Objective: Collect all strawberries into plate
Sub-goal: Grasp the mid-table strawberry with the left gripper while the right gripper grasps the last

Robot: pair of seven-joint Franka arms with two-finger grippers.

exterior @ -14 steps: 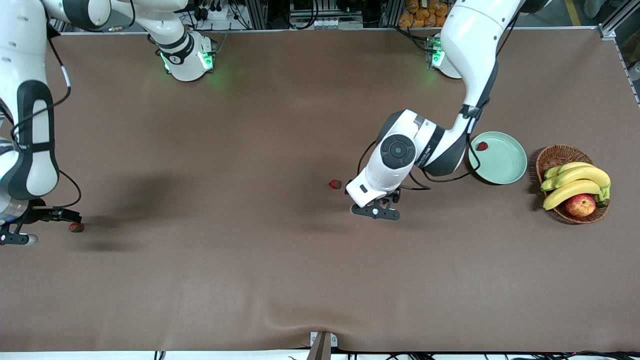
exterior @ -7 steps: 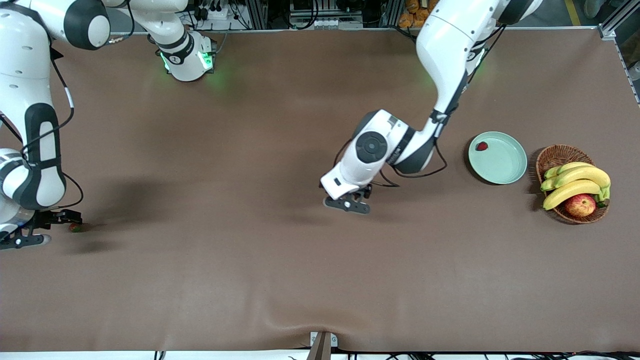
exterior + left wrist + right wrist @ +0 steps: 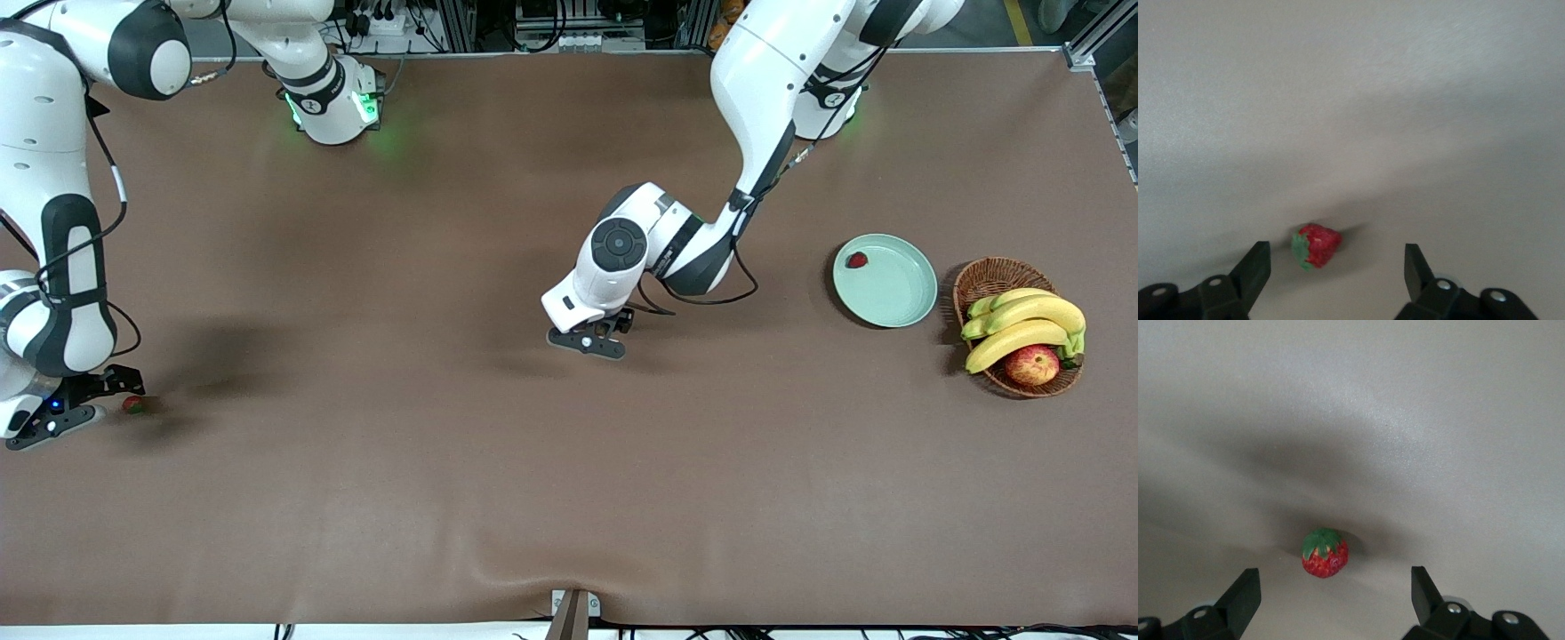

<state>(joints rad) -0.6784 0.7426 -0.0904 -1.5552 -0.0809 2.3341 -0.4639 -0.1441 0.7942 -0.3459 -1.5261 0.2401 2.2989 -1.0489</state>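
Showing no readable writing, each open pincer frames a strawberry.

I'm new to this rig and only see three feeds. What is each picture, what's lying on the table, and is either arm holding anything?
The wide picture looks down from across the table at two white robot arms. The other two come from cameras on their wrists. The left gripper is low over the mid-table strawberry, open, holding nothing. The right gripper is open above the strawberry at its end, not gripping it. A third strawberry lies in the green plate, beside a basket of bananas and an apple.
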